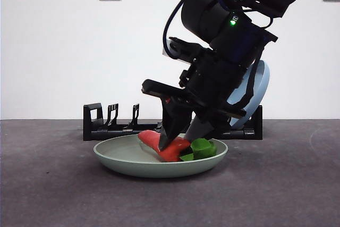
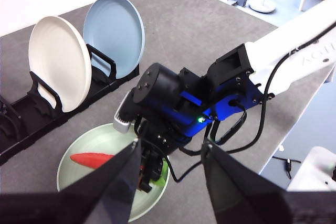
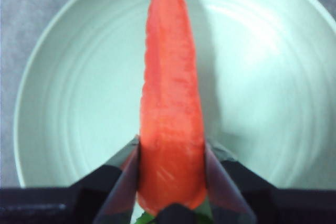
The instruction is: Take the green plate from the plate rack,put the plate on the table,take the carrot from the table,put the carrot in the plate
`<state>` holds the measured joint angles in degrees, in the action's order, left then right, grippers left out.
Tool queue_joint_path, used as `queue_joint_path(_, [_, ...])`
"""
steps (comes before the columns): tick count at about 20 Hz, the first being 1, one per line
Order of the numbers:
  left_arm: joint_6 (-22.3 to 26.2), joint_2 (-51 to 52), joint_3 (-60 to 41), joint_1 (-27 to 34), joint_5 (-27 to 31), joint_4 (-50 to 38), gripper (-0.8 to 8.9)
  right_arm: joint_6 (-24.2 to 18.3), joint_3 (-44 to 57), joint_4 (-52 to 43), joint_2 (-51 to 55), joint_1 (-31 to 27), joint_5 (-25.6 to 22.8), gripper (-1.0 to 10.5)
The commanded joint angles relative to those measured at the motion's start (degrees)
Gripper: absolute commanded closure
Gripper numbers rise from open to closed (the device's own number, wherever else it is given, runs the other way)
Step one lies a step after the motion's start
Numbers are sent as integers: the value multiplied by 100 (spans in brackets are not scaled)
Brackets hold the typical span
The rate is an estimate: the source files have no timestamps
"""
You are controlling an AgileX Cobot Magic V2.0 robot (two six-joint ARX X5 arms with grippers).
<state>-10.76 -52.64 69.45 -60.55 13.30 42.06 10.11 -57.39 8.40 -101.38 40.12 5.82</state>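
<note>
While the two arms share the scene, only one is down at the plate, and the lines below run from it outward.

Right gripper (image 1: 180, 141): lowered into the green plate, its two black jaws closed against the thick end of the carrot, one jaw on each side.

Carrot (image 3: 170, 108): held by the right gripper inside the green plate; its orange-red body lies low over the plate's floor with the pointed tip aimed away from the jaws, and its green leafy top sits near the plate's rim in the front view. Whether the body rests fully on the plate cannot be told.

Green plate (image 1: 122, 158): flat on the table, just in front of the plate rack.

Table (image 1: 48, 195): dark grey and matte, bearing the plate and the rack.

Plate rack (image 1: 106, 123): long, black, behind the green plate; several prong pairs stand bare.

Blue plate (image 2: 115, 32): upright in a rack slot, partly hidden by the arm in the front view.

White plate (image 2: 58, 59): upright in the rack just beside the blue plate.

Left gripper (image 2: 170, 182): raised well above the table, looking down on the right arm, jaws apart and holding nothing.
</note>
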Motion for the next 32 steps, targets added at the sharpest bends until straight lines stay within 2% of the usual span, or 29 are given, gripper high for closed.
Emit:
queue_joint_path(1, [-17, -4, -4, -22, 11, 48, 617, 55, 11, 13, -85, 20, -7, 929])
queue_joint_path(2, [-17, -4, -4, -22, 11, 61, 617, 57, 11, 15, -85, 20, 2, 854])
queue_joint_path(5, [-17, -4, -4, -22, 11, 129, 617, 81, 9, 79, -28, 20, 9, 444])
queue_joint_path(6, [-17, -4, -4, -22, 11, 140, 617, 81, 9, 105, 44, 20, 9, 396])
queue_joint_path(11, [28, -4, -4, -20, 11, 195, 617, 76, 9, 538, 942, 20, 17, 404])
queue_joint_path(14, [33, -4, -4, -20, 11, 350, 617, 39, 9, 1589, 1897, 20, 33, 411])
queue_joint_path(17, [46, -4, -4, -20, 9, 568, 621, -35, 9, 2914, 2953, 20, 426, 412])
queue_joint_path(20, [44, -4, -4, -20, -2, 728, 621, -122, 9, 4026, 3882, 20, 479, 414])
queue_joint_path(24, [44, -4, -4, -22, -11, 960, 624, -120, 9, 4898, 4850, 20, 476, 415])
queue_joint_path(26, [44, -4, -4, -20, -11, 1036, 626, -118, 9, 5005, 5152, 20, 476, 450])
queue_joint_path(29, [42, -4, -4, -22, -13, 1132, 654, -118, 9, 5058, 5438, 20, 476, 712])
queue_joint_path(31, [42, -4, -4, -22, -13, 1193, 829, -122, 9, 5056, 5578, 20, 472, 927])
queue_joint_path(32, [39, -4, -4, -20, -13, 1204, 821, -127, 9, 5056, 5617, 20, 472, 971])
